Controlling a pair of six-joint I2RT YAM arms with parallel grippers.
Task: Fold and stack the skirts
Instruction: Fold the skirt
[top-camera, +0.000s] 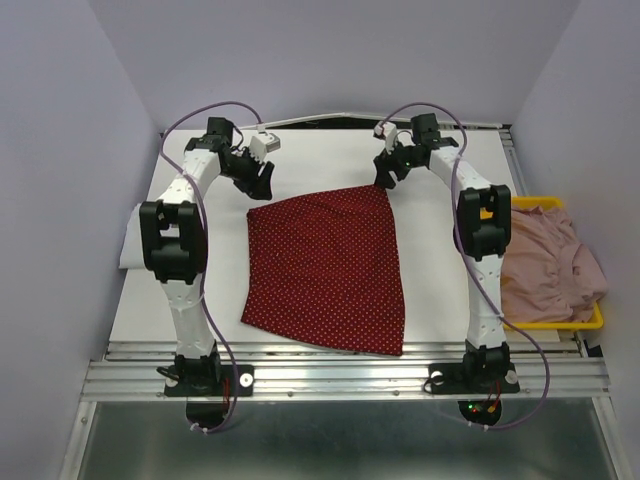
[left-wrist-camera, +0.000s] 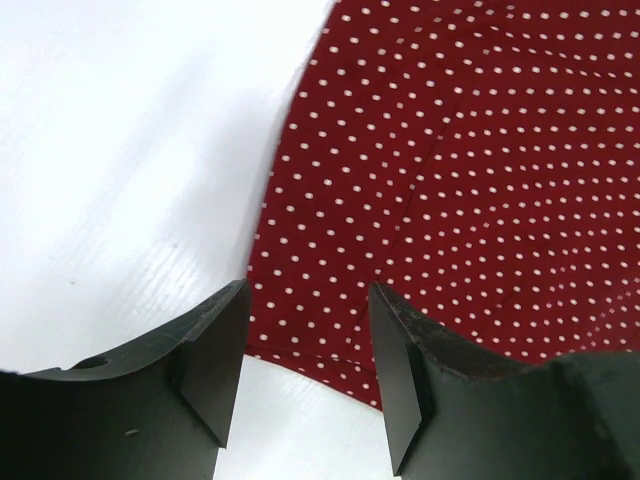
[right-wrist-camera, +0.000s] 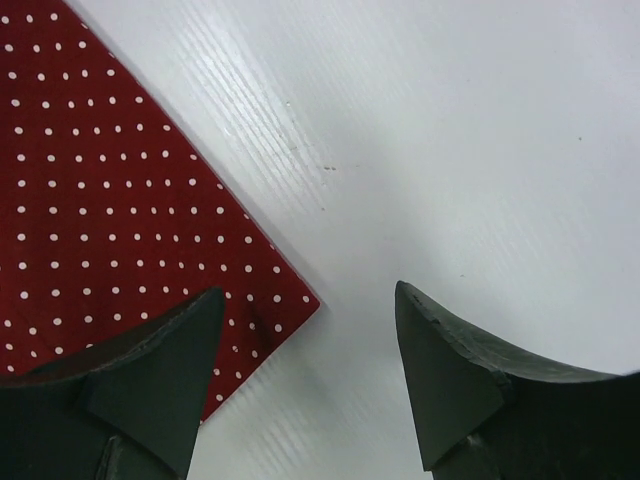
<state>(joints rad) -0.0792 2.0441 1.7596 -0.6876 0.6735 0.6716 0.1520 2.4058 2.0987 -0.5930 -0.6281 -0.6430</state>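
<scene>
No fold yet: my left pincer (top-camera: 262, 180) and right pincer (top-camera: 385, 178) gape empty at the flat dark red polka-dot cloth skirt (top-camera: 325, 265); the ruffled dusty pink skirt (top-camera: 545, 270) lies untouched.

white table (top-camera: 435, 260), yellow plastic tray (top-camera: 560, 324) at its right edge, lilac walls (top-camera: 60, 150), metal rails (top-camera: 340, 378) in front

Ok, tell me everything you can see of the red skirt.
The red skirt is thin dark red cloth with small white dots and a faint seam running along it. It lies spread flat and unfolded on the white table, between the arms, a bit wider at its near hem. The left gripper hangs open over its far left corner, and the right gripper is open at its far right corner. Whether the right one touches the cloth cannot be told.
</scene>
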